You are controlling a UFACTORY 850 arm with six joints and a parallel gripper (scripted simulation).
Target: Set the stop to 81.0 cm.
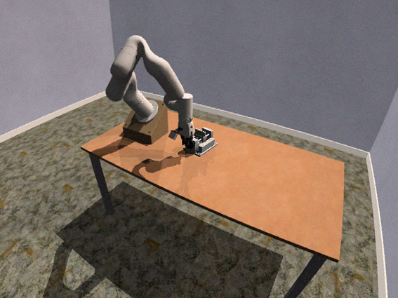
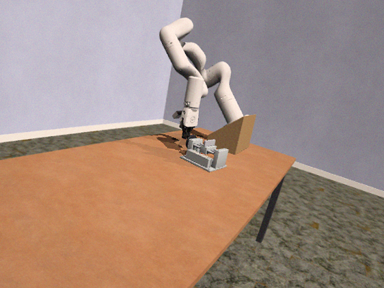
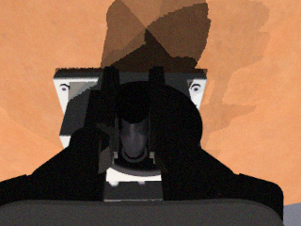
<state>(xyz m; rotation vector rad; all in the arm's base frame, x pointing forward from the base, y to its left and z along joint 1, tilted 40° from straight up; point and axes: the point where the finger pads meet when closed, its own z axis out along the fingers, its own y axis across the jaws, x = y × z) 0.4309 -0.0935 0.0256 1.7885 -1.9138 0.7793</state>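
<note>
A small grey stop fixture [image 1: 202, 140] [image 2: 206, 153] stands on the orange table [image 1: 254, 189] [image 2: 90, 195], near the arm's wedge base. Its dark handwheel [image 1: 189, 145] [image 3: 134, 127] sits at the end that faces the arm. My gripper [image 1: 187, 140] [image 2: 186, 133] [image 3: 134, 86] points straight down over that end and is shut on the handwheel's handle. In the wrist view the two dark fingers flank the handle, with the fixture's grey base plate [image 3: 70, 82] below. The stop's scale and reading are too small to make out.
The arm is mounted on a brown wedge block [image 1: 146, 128] [image 2: 234, 132] at the table's corner, close behind the fixture. The arm's shadow [image 1: 154, 163] falls on the table in front of the fixture.
</note>
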